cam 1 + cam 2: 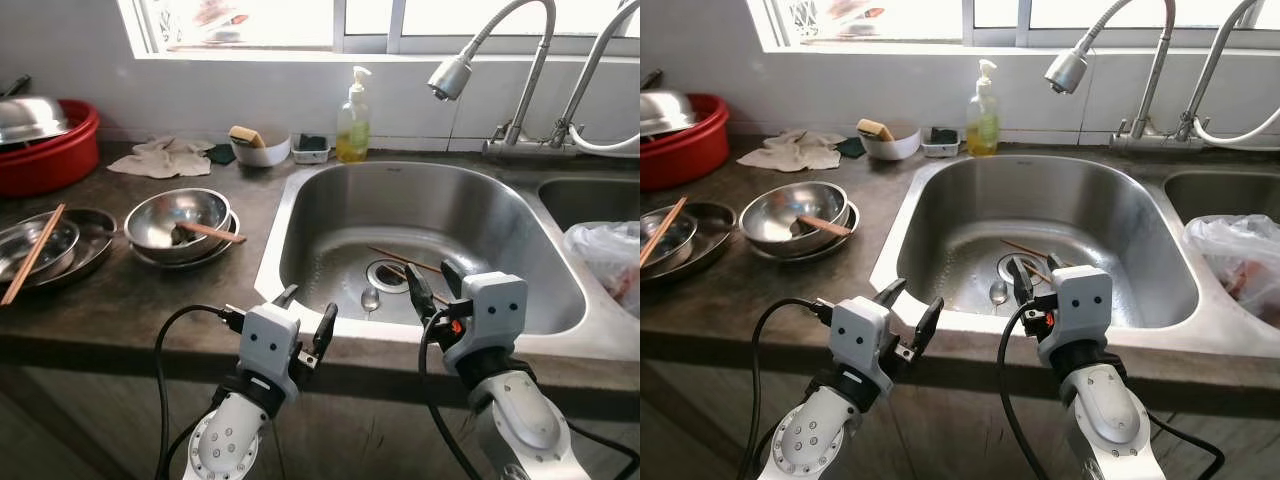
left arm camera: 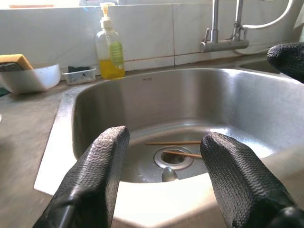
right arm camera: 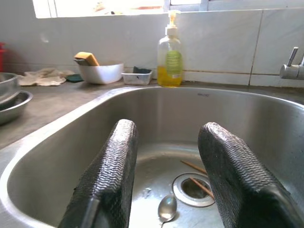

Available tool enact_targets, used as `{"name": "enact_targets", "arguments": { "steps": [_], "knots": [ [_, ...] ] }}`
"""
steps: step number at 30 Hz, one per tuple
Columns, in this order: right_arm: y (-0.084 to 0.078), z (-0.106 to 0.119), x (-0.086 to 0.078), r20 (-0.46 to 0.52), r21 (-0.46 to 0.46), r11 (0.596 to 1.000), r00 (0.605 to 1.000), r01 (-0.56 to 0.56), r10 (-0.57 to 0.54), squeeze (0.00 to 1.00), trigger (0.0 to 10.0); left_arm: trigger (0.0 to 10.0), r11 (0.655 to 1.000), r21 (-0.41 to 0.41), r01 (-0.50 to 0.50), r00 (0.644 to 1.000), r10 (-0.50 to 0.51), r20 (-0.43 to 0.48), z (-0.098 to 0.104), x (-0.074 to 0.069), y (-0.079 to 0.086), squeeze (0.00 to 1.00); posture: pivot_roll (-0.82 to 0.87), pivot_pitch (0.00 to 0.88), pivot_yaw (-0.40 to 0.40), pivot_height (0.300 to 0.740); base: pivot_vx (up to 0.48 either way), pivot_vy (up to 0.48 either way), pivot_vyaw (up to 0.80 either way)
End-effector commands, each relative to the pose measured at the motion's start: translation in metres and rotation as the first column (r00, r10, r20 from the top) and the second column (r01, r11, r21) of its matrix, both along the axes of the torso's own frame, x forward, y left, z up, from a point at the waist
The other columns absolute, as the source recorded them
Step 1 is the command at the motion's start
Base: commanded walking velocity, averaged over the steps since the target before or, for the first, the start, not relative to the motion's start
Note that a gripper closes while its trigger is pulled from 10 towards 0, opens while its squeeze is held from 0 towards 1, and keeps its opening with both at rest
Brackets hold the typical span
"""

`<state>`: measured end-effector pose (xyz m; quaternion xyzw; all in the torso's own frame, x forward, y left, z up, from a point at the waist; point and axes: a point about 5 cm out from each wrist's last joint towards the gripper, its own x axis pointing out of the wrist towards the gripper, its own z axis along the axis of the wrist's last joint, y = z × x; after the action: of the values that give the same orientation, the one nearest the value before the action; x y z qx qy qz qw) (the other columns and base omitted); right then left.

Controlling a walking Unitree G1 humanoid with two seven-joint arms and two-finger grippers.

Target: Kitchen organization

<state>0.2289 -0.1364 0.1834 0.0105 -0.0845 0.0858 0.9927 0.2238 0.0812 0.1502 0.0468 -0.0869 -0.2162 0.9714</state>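
Note:
A steel sink (image 1: 330, 190) holds a metal spoon (image 1: 370, 298) beside the drain (image 1: 385, 275) and two brown chopsticks (image 1: 405, 262) lying across it. On the dark counter to the left sit stacked steel bowls (image 1: 178, 222) with a wooden utensil (image 1: 210, 232) inside, and steel plates (image 1: 60, 245) with chopsticks (image 1: 32, 254) resting across them. My left gripper (image 1: 305, 318) hovers open over the sink's front rim. Just past the rim, my right gripper (image 1: 432, 282) stands open above the basin. The spoon (image 3: 167, 207) lies below, just left of the right fingers (image 3: 107, 180).
A soap bottle (image 1: 352, 120), white bowl with sponge (image 1: 258, 146) and small tray (image 1: 312, 148) line the back ledge. A rag (image 1: 160, 158) and red basin (image 1: 50, 150) with a steel lid sit far left. Faucets (image 1: 500, 70) rise at right; a plastic bag (image 1: 610, 255) fills the second basin.

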Motion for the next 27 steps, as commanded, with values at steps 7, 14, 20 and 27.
{"name": "enact_targets", "arguments": {
  "steps": [7,14,20,27],
  "knots": [
    [0.0036,-0.0019,0.0013,-0.013,0.008,1.0,1.0,-0.008,0.009,0.0,10.0,10.0,1.0,0.008,-0.002,1.0,0.002,-0.012,-0.0022,-0.0015,-0.0002,0.0,0.1,0.035,0.002,0.74,-0.273,0.0,0.0],
    [0.004,-0.0024,0.0017,-0.017,0.008,1.0,1.0,-0.004,0.004,0.0,10.0,10.0,1.0,0.01,0.001,1.0,0.0,-0.016,-0.0031,-0.002,-0.0009,0.0,0.1,0.039,0.005,0.74,-0.275,0.0,0.0],
    [0.0044,-0.0039,0.002,-0.017,-0.019,1.0,1.0,0.001,-0.001,0.0,10.0,10.0,1.0,0.009,0.002,1.0,-0.001,-0.021,-0.0037,-0.0028,-0.0013,0.0,0.1,0.041,0.007,0.74,-0.279,0.0,0.0],
    [0.0055,-0.0071,0.0032,-0.035,-0.011,1.0,0.999,0.011,-0.011,0.0,10.0,10.0,1.0,0.012,0.0,1.0,0.0,-0.025,-0.0048,-0.0023,-0.0016,0.0,0.1,0.044,0.003,0.74,-0.303,0.0,0.0]
  ]
}}
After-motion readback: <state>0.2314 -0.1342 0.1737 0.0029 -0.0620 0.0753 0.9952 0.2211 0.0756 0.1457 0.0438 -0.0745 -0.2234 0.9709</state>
